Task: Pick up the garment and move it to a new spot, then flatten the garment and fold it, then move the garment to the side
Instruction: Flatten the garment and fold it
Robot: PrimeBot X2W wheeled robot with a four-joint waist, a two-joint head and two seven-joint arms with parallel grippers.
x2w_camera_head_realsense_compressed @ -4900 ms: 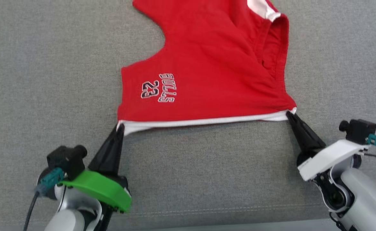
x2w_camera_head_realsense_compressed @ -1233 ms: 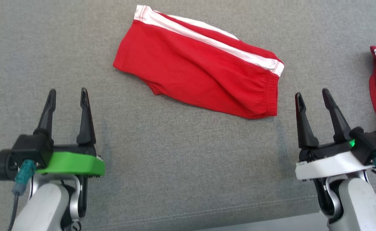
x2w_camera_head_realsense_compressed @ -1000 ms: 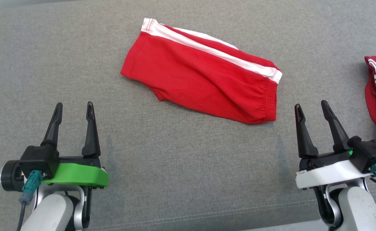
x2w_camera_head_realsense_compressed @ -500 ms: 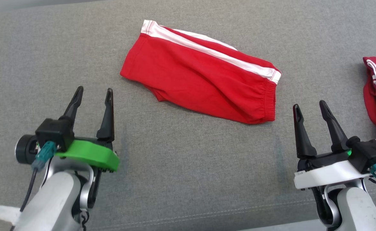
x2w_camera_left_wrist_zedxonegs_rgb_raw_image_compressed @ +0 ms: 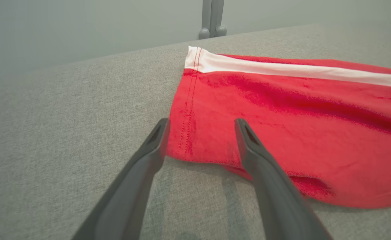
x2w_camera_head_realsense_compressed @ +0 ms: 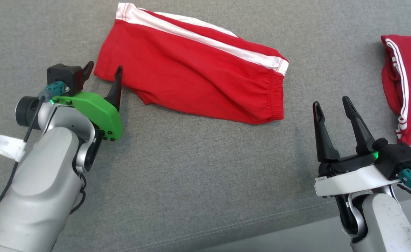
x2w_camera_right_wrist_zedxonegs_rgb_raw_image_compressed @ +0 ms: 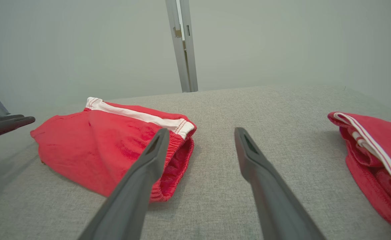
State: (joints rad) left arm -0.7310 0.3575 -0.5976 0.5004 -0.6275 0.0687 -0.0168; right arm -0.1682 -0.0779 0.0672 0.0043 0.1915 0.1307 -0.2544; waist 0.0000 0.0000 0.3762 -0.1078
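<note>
The garment (x2w_camera_head_realsense_compressed: 194,66), red shorts with a white side stripe, lies folded lengthwise on the grey cloth surface. My left gripper (x2w_camera_head_realsense_compressed: 103,69) stands open at the garment's lower left corner, one finger on each side of the hem corner (x2w_camera_left_wrist_zedxonegs_rgb_raw_image_compressed: 195,140). In the left wrist view the left gripper (x2w_camera_left_wrist_zedxonegs_rgb_raw_image_compressed: 202,125) straddles that corner just above the cloth. My right gripper (x2w_camera_head_realsense_compressed: 330,101) is open with nothing in it, to the right of and below the elastic waistband (x2w_camera_head_realsense_compressed: 277,101). The right wrist view has the garment (x2w_camera_right_wrist_zedxonegs_rgb_raw_image_compressed: 115,146) at the left, beyond the open right gripper (x2w_camera_right_wrist_zedxonegs_rgb_raw_image_compressed: 200,133).
A second red garment (x2w_camera_head_realsense_compressed: 406,84) with white stripes lies folded at the right edge, close to my right gripper, and appears again (x2w_camera_right_wrist_zedxonegs_rgb_raw_image_compressed: 375,156) in the right wrist view. The grey surface's front edge (x2w_camera_head_realsense_compressed: 261,231) runs along the bottom. A metal post (x2w_camera_right_wrist_zedxonegs_rgb_raw_image_compressed: 182,43) stands behind the surface.
The head camera has shifted, so the whole scene sits further left and up. My left gripper has reached forward to the garment's lower left corner. The right gripper has opened and risen since the earliest picture.
</note>
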